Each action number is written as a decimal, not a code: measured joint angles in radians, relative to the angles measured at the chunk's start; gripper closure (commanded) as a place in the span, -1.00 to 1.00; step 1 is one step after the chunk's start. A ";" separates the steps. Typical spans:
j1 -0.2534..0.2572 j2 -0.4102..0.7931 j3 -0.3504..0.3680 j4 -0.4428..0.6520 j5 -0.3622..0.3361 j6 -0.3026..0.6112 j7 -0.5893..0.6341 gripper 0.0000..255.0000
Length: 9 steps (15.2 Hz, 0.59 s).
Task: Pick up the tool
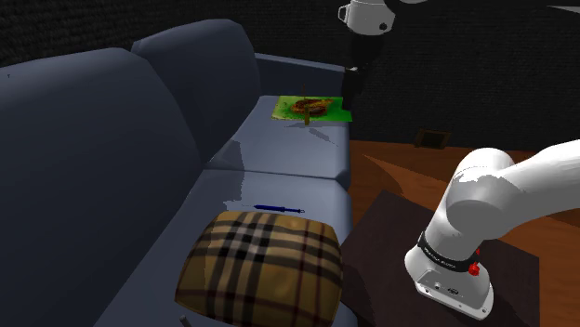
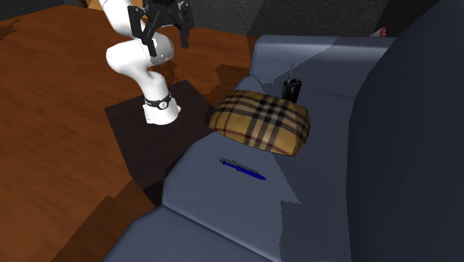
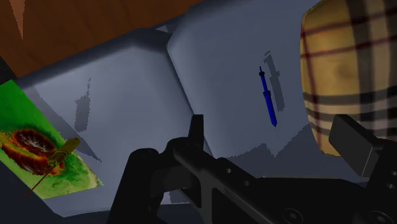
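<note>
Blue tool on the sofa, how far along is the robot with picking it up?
Nothing is done yet: the blue tool lies flat on the sofa seat, next to the plaid pillow. In hand: the gripper hangs above the sofa, fingers open and apart from the tool. Left: come down over it, close the fingers and lift.

The sofa [image 1: 288, 163] is taken lengthwise in the shoulder view, from beside the stand [image 1: 390, 223], with the plaid cushion [image 1: 265, 265] closest to the lens. In the second exterior view the seat is looked down on from the opposite end, the cushion lying farther off. In the wrist view the seat is seen from high above, past the tool [image 3: 272, 127]. The cushion and the blue screwdriver [image 1: 279, 208] beside it are shared by all three views.
</note>
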 measured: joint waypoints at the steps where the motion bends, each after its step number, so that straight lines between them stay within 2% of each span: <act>1: 0.000 0.000 0.000 0.000 0.000 0.000 0.000 -1.00; 4: 0.009 0.044 -0.001 -0.027 0.010 0.058 -0.008 -1.00; 9: 0.025 0.186 -0.013 -0.047 0.027 0.193 -0.041 -1.00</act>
